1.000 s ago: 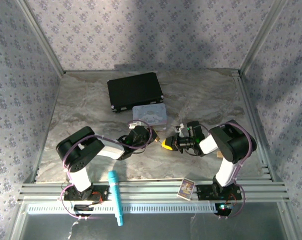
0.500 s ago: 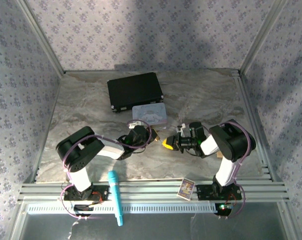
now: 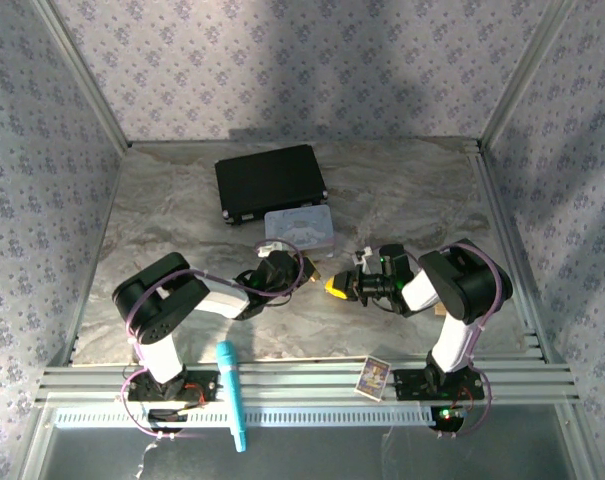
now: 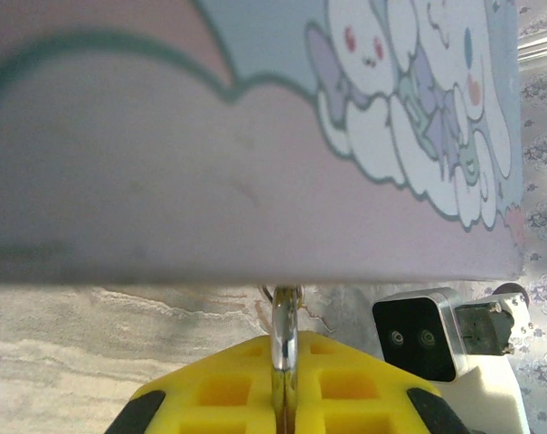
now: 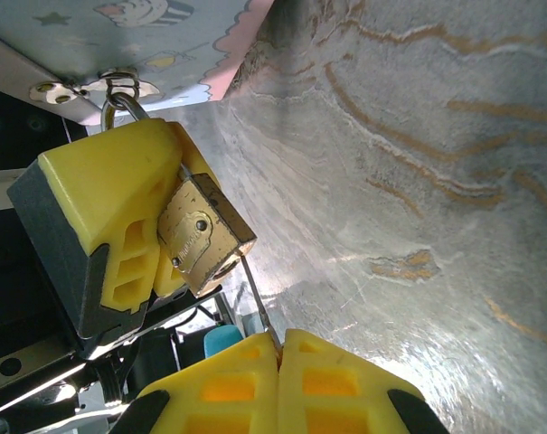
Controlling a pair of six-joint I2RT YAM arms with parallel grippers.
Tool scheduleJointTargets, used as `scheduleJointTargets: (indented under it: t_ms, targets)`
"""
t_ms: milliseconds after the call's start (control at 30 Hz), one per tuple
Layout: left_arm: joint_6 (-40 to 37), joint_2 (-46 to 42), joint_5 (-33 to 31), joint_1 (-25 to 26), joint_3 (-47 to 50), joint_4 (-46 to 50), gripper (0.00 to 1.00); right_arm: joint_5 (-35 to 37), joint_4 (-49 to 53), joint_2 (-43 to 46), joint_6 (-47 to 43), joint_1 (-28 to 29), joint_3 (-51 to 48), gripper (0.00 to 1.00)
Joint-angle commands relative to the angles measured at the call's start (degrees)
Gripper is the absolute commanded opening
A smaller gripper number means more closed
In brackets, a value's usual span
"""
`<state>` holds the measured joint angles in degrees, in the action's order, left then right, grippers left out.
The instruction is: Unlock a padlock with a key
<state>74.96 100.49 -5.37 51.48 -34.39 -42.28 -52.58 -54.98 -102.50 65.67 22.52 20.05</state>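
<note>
Starting at the near left edge of the desk [image 3: 152, 215]: a teal pen-shaped thing [image 3: 230, 396], lying across the front rails, well apart from the action. Further back, a black case [image 3: 270, 180], flat and closed.

Moving right to the left gripper [image 4: 286, 375]: clamped on the padlock [image 5: 203, 237], jaws tight either side of the thin silvery shackle in its own wrist view. Right up against the pastel tin box [image 3: 300, 228] there, with white cartoon figures on the wall just above the fingertips.

Seen from the right wrist: brass body tilted, pressed against the left gripper's yellow finger, shackle rising to a small metal loop [image 5: 121, 84] under the tin's edge. Hooked through it or only touching, hard to tell.

Next, the key [image 5: 257, 303]: a thin pale blade running from the padlock's lower corner down into the right gripper [image 5: 279, 348]. Pressed together on that blade, no gap between the yellow pads. Key tip touching the padlock at its underside; how deep, cannot tell.

From above, both grippers nose to nose mid-desk, just in front of the tin, with padlock and key between them.

Further right at the near edge, a small card [image 3: 374, 376], just left of the right arm's base.
</note>
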Motion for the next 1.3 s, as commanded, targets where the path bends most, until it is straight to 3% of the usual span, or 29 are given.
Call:
scheduleJointTargets:
  t_ms: [0, 400, 833, 1267]
  targets:
    - [2.21, 1.46, 3.60, -0.04, -0.97, -0.75, 0.00, -1.18, -4.58, 0.37, 1.28, 0.48, -0.28, 0.00]
    - [3.92, 2.90, 4.06, 0.14, -0.93, -3.18, 0.00, -1.06, -8.08, -2.11, 3.50, -0.07, -0.03, 0.00]
    - [5.24, 3.20, 5.19, 1.12, -0.57, -5.84, 0.00, -1.62, -18.04, -8.58, 12.29, -1.13, 3.45, 0.00]
    - [8.31, 4.62, 7.84, 1.51, -0.50, -11.08, 0.00, -1.87, -16.90, -12.07, 11.03, -1.86, 5.52, 0.00]
